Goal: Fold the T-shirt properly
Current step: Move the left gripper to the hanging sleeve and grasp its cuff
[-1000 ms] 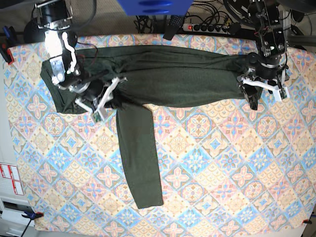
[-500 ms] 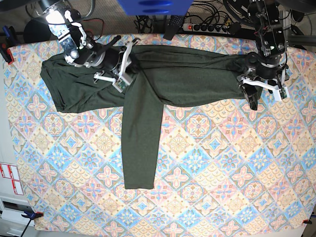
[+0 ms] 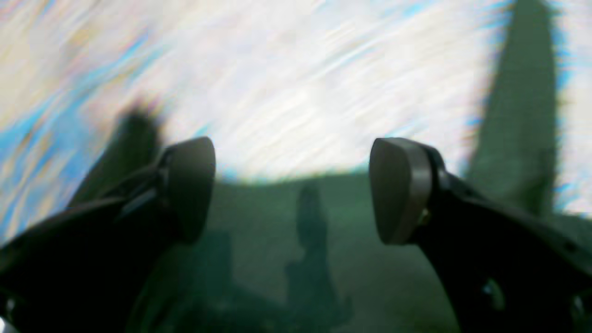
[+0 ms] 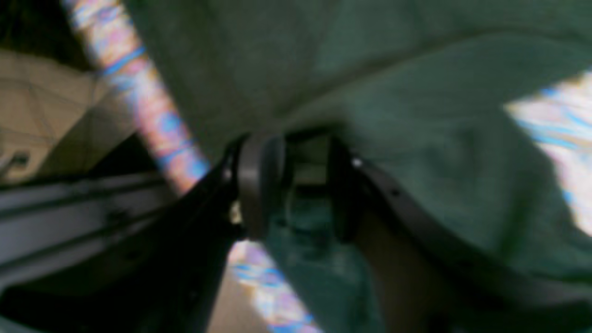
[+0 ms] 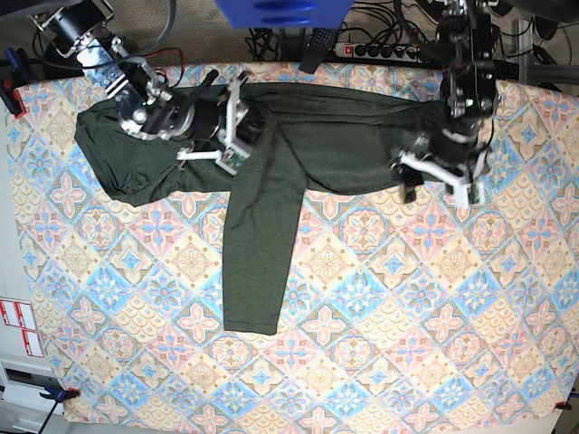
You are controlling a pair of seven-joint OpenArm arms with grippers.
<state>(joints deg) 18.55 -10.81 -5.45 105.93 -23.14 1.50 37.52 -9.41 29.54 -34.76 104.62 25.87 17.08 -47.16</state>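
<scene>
Left gripper [image 5: 436,182] has come off the shirt's [image 5: 298,149] end toward its middle, jaws spread wide, empty. Right gripper [image 5: 232,127] sits over the shirt's upper part; grip state unclear, fabric between its jaws. Shirt lies across the table's [image 5: 434,316] far half, one sleeve hanging toward the near edge.

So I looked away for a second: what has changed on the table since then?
The right pincer pulled the hanging sleeve a little way in toward the shirt's body, and its jaws have begun to part. The left pincer, open, moved inward over the shirt. The shirt's body stayed spread out.
</scene>
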